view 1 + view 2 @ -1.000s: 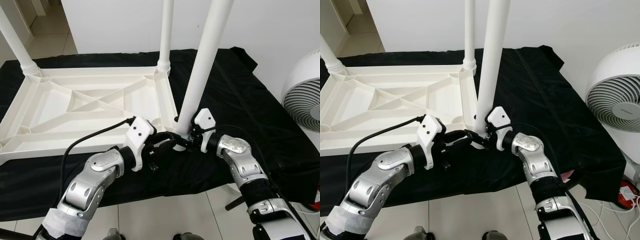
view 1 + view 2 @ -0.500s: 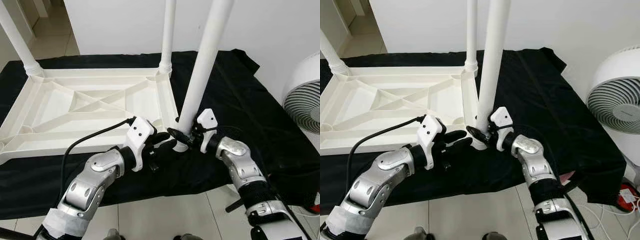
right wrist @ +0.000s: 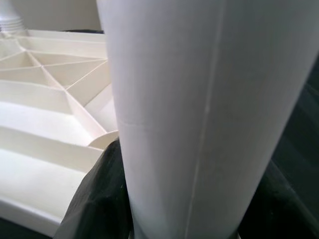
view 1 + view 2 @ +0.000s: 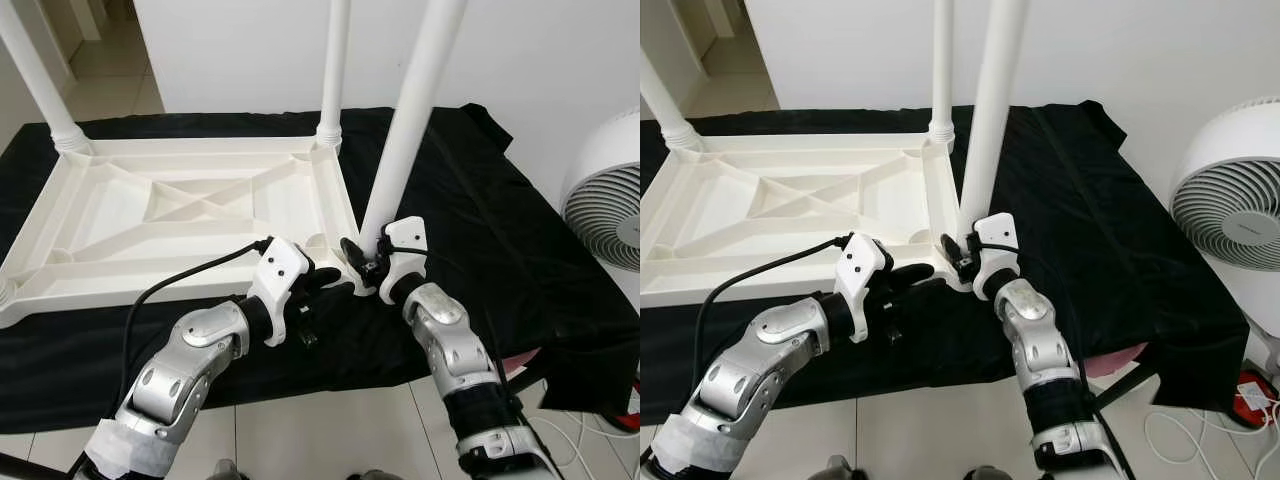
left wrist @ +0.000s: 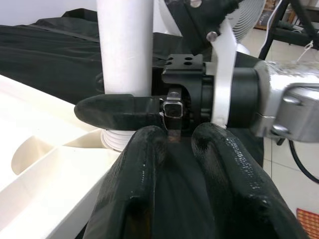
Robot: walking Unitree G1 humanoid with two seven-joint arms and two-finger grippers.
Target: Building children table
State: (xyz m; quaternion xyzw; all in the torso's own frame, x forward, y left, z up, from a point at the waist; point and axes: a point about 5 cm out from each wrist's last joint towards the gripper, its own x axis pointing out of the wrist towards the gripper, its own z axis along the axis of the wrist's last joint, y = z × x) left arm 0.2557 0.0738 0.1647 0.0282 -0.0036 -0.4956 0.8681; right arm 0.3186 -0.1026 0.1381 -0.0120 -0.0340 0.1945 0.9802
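I am looking down at a white plastic children's table (image 4: 190, 215) lying upside down on a black cloth (image 4: 480, 240) spread over a work table. Its ribbed underside faces up. Three white legs stand upright from its corners: one at the far left (image 4: 35, 85), one at the far right (image 4: 333, 70), and the near right leg (image 4: 410, 120), which is the one I am working on.

My right gripper (image 4: 362, 262) is at the base of the near right leg, where the leg meets the corner socket. Its jaws are closed around the leg; the right wrist view shows the white tube (image 3: 199, 114) up close between the black fingers (image 3: 92, 199), with the ribbed underside beyond.

My left gripper (image 4: 325, 290) hovers just beside that same corner, near the right gripper but not touching the leg. Its jaws are slightly parted and hold nothing; in the left wrist view its two black fingers (image 5: 134, 184) point at the right gripper's body.

A white fan (image 4: 1230, 205) stands to the right, beside the cloth, against a white wall (image 4: 250, 50).
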